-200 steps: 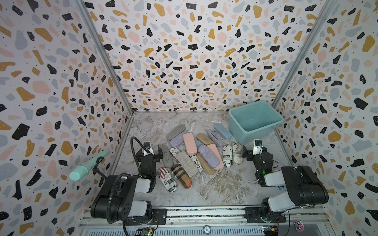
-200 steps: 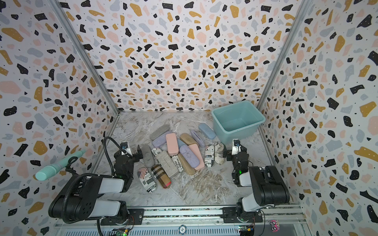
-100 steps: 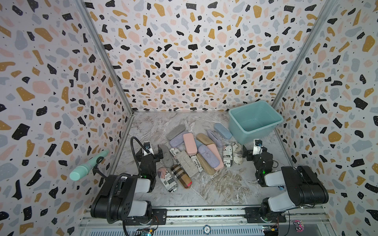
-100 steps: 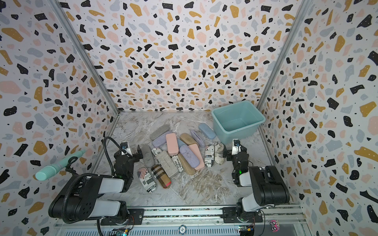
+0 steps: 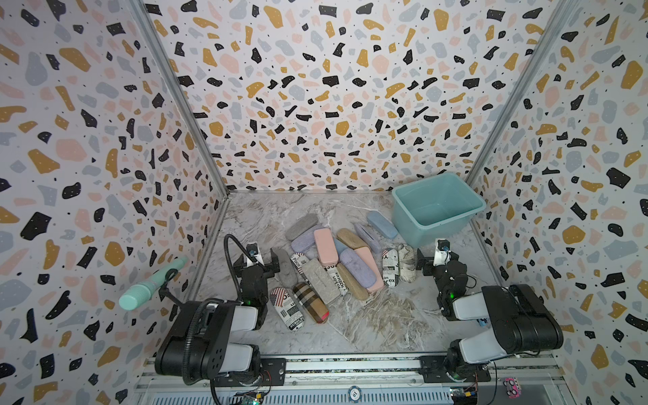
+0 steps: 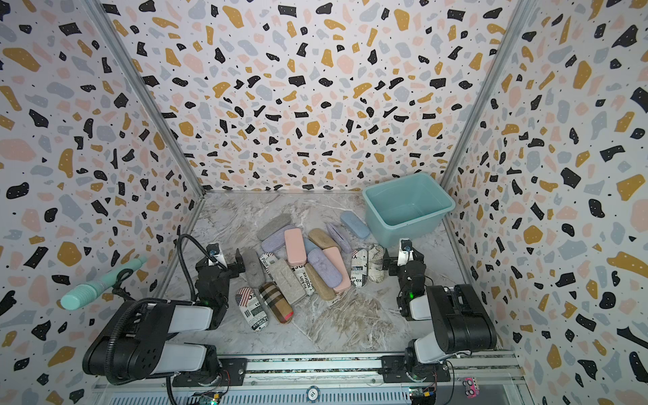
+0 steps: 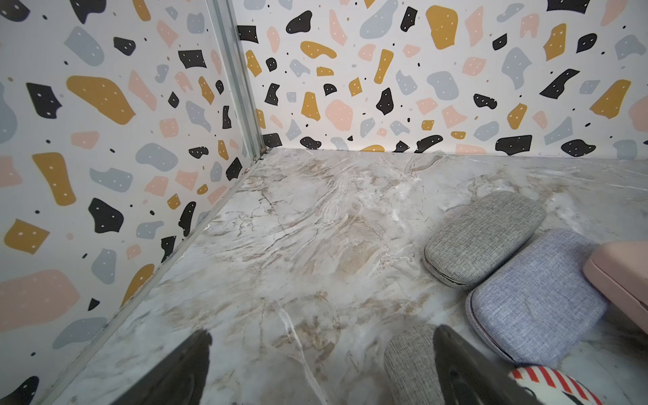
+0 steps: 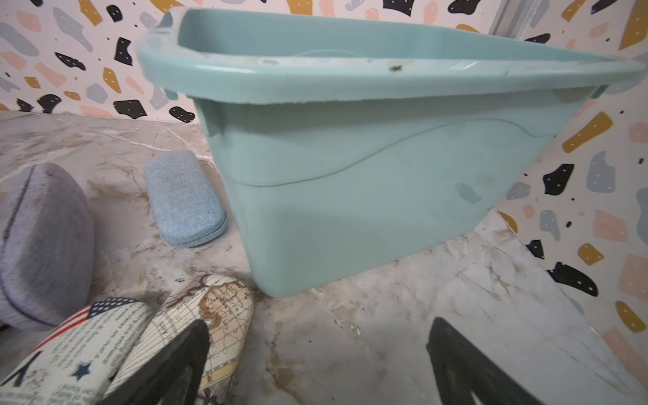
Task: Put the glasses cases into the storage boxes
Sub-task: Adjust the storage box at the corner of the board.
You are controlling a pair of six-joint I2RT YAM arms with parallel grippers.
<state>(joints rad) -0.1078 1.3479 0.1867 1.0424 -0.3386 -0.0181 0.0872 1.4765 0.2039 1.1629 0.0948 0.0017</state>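
Lying heaped together, about eighteen glasses cases (image 5: 357,266), one empty teal storage tub (image 5: 441,233), left gripper (image 7: 315,378) and right gripper (image 8: 315,368) spread wide, holding nothing

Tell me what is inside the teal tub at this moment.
In both top views the teal tub shows only its bare floor and inner walls. The glasses cases lie outside it. Its near wall hides a strip of the floor just behind it.

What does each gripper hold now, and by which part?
Nothing is held. The left gripper and right gripper are open and empty; the cases lie on the table.
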